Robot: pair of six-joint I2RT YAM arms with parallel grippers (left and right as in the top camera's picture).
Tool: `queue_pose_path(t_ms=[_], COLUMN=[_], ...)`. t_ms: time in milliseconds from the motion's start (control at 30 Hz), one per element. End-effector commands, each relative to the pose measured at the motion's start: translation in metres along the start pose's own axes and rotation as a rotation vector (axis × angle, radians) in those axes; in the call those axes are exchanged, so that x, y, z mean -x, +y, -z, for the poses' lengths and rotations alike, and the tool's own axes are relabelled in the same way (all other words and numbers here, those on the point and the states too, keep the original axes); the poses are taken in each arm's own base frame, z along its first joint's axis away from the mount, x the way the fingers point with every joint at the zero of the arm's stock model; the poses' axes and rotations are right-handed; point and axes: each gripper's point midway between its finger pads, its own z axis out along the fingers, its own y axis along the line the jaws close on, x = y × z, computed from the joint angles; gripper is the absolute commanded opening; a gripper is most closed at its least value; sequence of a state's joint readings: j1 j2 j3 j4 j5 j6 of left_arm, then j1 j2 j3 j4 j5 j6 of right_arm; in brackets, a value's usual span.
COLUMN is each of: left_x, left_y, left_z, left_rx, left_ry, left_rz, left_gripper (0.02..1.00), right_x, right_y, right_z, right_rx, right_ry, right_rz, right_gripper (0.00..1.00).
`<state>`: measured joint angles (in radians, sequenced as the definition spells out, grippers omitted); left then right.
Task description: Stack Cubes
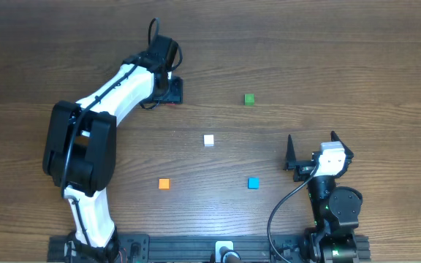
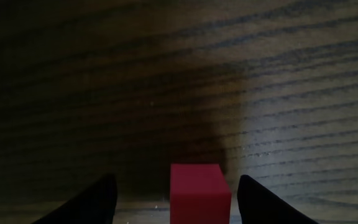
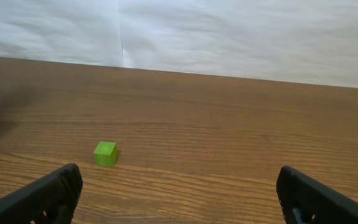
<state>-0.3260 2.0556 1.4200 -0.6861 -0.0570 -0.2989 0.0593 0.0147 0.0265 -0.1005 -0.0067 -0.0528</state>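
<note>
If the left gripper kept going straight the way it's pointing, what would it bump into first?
Most likely the small red cube, sitting right between the left gripper's open fingers. If the fingers slide past it, their tips would touch the brown wooden table next. Depth is hard to judge.

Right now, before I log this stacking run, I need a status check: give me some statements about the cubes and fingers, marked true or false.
1. The red cube sits between the left gripper's open fingers. True.
2. One cube already rests on another. False: every cube lies singly on the table.
3. The right gripper holds the green cube. False: its fingers are open and empty; the green cube lies on the table ahead.
4. The white cube lies between the green cube and the orange cube. True.
</note>
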Motion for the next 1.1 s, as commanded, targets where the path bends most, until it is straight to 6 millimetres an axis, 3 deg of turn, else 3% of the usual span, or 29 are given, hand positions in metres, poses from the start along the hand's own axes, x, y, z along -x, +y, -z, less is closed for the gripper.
queue_pose_path(t_ms=[33, 333, 800, 1033, 1100], left_x=[0.001, 0.0007, 0.0007, 0.0002, -0.0004], left_y=[-0.0036, -0.0078, -0.0078, -0.009, -0.0129], left_z=[-0.0111, -0.015, -0.015, -0.0147, -0.0106], left_rx=[0.013, 0.01, 0.01, 0.003, -0.018], left_ry=[0.008, 0.006, 0.007, 0.009, 0.012], left_rz=[-0.011, -0.018, -0.018, -0.018, -0.014], left_gripper=[0.617, 0.465, 0.347, 0.198, 0.077], right_x=[-0.0022, -0.0022, -0.0022, -0.0022, -0.0022], right_y=[0.0007, 0.0007, 0.0007, 0.0007, 0.0007], right_z=[-0.0003, -0.0003, -0.0003, -0.0003, -0.0003], right_rx=[0.006, 0.006, 0.006, 0.006, 0.006], right_ry=[-0.001, -0.001, -0.001, -0.001, -0.001], right_rz=[-0.004, -0.004, -0.004, -0.004, -0.004], right_gripper=[0.991, 0.991, 0.991, 0.991, 0.993])
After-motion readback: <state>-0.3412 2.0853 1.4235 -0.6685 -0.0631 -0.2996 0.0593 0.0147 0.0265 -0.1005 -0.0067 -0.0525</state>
